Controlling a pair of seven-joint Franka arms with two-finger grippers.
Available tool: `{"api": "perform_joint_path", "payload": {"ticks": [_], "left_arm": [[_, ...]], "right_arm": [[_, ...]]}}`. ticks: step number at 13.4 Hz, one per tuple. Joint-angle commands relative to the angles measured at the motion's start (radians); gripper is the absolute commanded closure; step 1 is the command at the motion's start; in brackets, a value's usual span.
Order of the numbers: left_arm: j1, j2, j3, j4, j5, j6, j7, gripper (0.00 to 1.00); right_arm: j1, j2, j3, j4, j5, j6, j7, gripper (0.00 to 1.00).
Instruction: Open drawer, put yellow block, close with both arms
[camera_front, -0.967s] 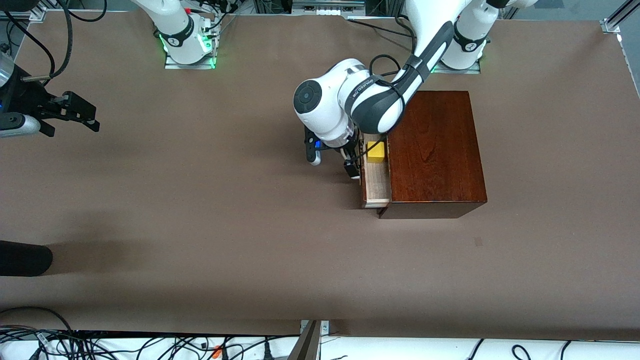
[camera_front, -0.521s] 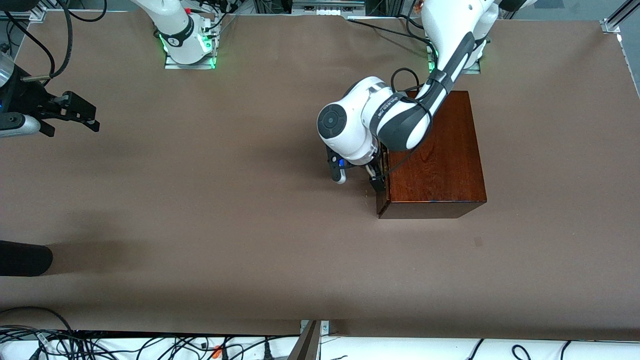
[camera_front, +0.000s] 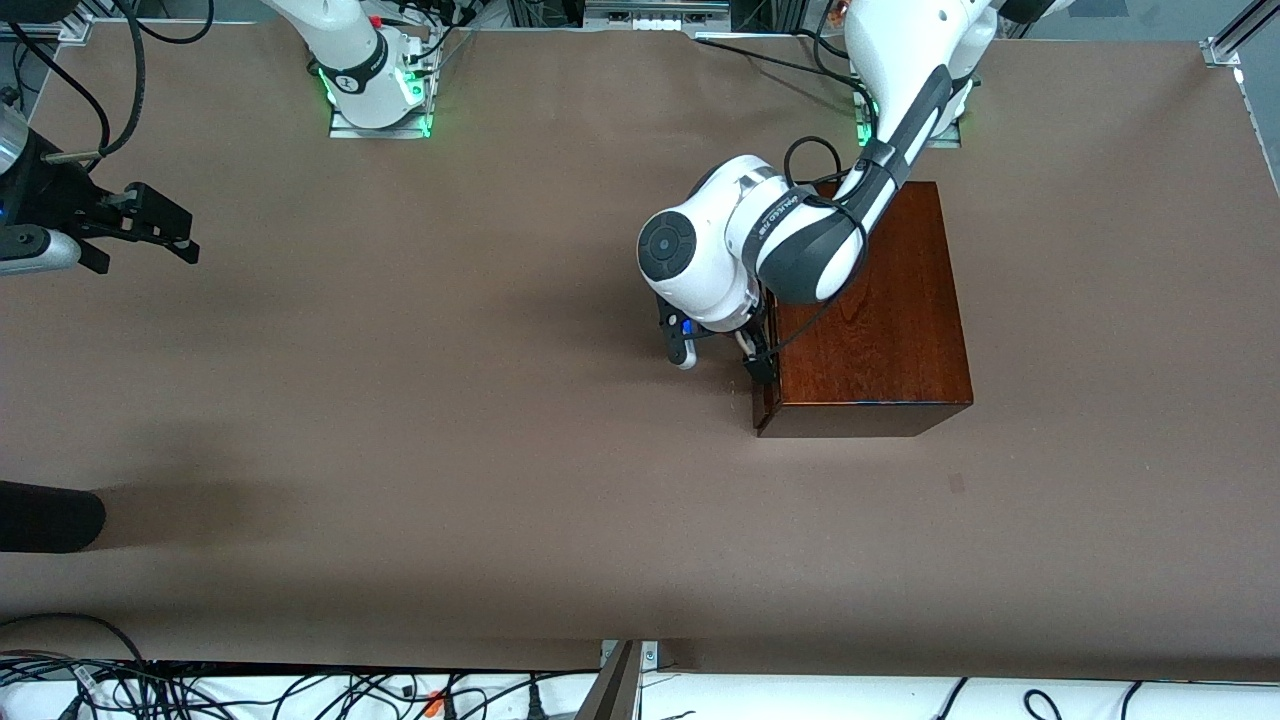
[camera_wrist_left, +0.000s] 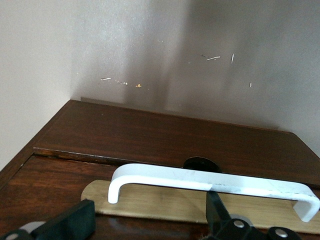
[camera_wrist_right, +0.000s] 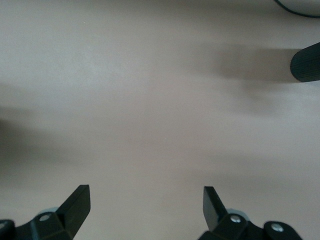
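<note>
Front view: left gripper (camera_front: 757, 352) low at the shut dark reddish-brown drawer front (camera_front: 762, 400) of the glossy mahogany box (camera_front: 870, 310), bare brown table (camera_front: 450, 400) on its open side, right gripper (camera_front: 150, 225) waiting, fingers spread, at the table's edge; left wrist view: spread fingers (camera_wrist_left: 67, 225) just short of the white U-shaped handle (camera_wrist_left: 210, 181); right wrist view: bare tabletop, yellow block unseen.

Both arms: glossy white shells, dark grey-black joint bands, green light glowing at each base.
Left arm (camera_front: 800, 240): round black cap on the wrist joint, black cable looped alongside the forearm, small blue light just above its gripper.
Gripper fingers (camera_wrist_right: 75, 202): matte black, wedge-tipped, silver screws at roots.
</note>
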Motion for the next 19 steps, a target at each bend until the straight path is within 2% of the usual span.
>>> {"api": "perform_joint_path", "payload": {"ticks": [1,3,7,10,13,15,19], "left_arm": [[-0.024,-0.034,-0.033,0.006,0.039,0.007,-0.048,0.0],[-0.097,-0.032,-0.035,0.063,0.036,0.016,-0.155,0.0],[-0.211,-0.035,-0.038,0.133,0.039,0.009,-0.535,0.0],[-0.219,-0.121,-0.037,0.138,0.033,0.003,-0.745,0.0],[-0.202,-0.22,-0.024,0.14,0.03,-0.106,-0.888,0.0],[-0.122,-0.285,-0.024,0.14,-0.021,-0.137,-0.945,0.0],[0.111,-0.397,-0.035,0.121,-0.231,-0.18,-0.889,0.0]], "right_arm": [[-0.01,-0.002,0.007,0.008,0.0,0.002,0.01,0.0],[-0.01,-0.002,0.007,0.008,0.0,0.002,0.01,0.0],[-0.01,-0.002,0.007,0.008,0.0,0.002,0.009,0.0],[-0.01,-0.002,0.007,0.008,0.0,0.002,0.01,0.0],[-0.01,-0.002,0.007,0.008,0.0,0.002,0.01,0.0],[-0.01,-0.002,0.007,0.008,0.0,0.002,0.009,0.0],[-0.01,-0.002,0.007,0.008,0.0,0.002,0.009,0.0]]}}
